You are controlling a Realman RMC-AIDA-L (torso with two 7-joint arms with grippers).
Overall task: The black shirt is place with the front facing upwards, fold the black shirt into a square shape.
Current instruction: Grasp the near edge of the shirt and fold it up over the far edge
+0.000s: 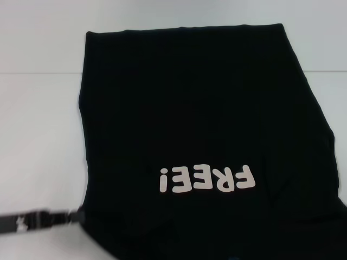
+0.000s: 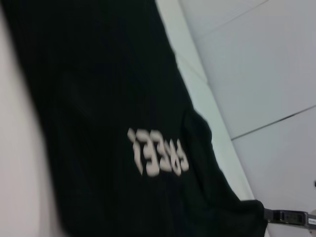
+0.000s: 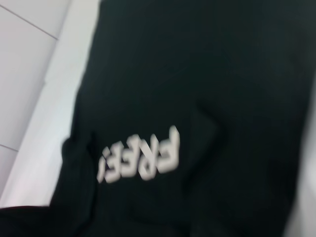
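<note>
Shirt position: I see the black shirt (image 1: 206, 124) spread across the white counter (image 1: 38, 119), filling most of the head view and running past its lower and right edges.
Shirt face: front side up; the cream lettering "FREE!" (image 1: 207, 179) reads upside down from my head camera, in the near half of the cloth.
Shirt outline: the far edge lies straight and flat; the side edges spread apart toward me.
Left gripper: a dark strap-like part (image 1: 35, 221) meets the shirt's near left edge in the head view; I cannot tell the state of its jaws.
Right gripper: visible at the lower right of the left wrist view.
Wrist views: both show black cloth (image 2: 98, 98), the lettering and the white counter.
</note>
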